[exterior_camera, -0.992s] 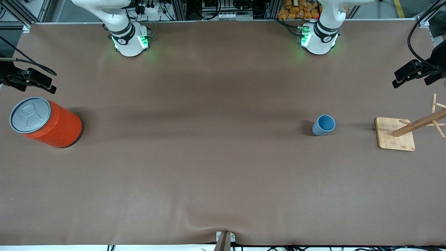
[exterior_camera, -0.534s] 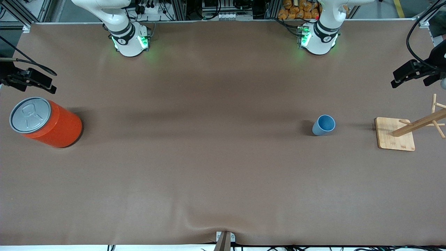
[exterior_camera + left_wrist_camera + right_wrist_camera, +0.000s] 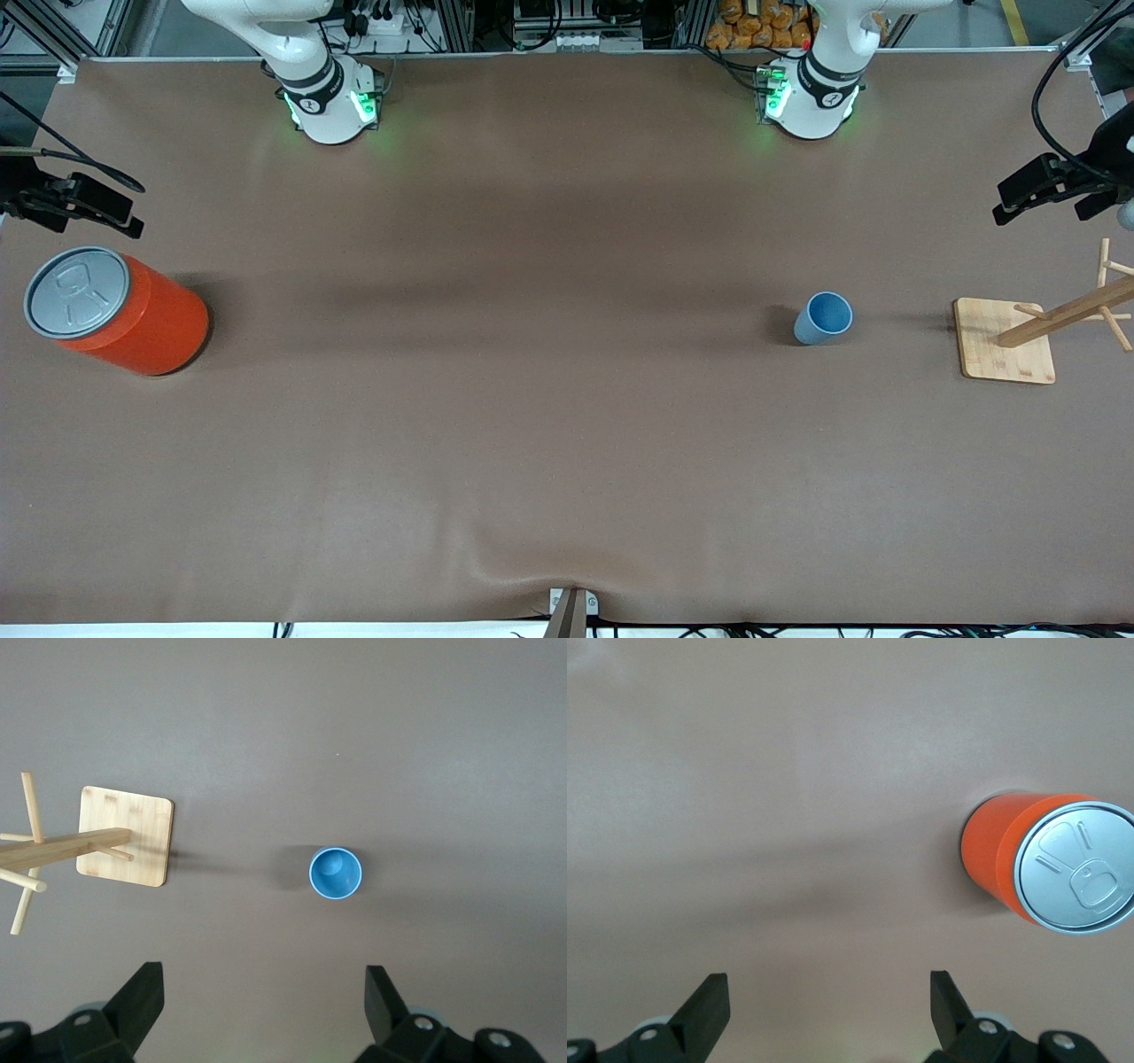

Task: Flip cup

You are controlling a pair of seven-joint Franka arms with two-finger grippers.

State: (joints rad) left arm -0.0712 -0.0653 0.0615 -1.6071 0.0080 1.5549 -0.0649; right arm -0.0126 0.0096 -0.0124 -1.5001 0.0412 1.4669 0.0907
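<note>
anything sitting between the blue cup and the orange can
Nothing. In the front view the stretch of brown table between the cup and the orange can is bare; the wooden rack stands past the cup, toward the left arm's end.

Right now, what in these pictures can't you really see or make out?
- Wooden rack: its pegs run off the edge in the front view and the left wrist view.
- Both arms: cut off above their bases by the front view's top edge.
- Left gripper and right gripper: open, only finger ends show.
- Cup underside: hidden, it stands mouth up.
- Orange can: underside hidden.
</note>
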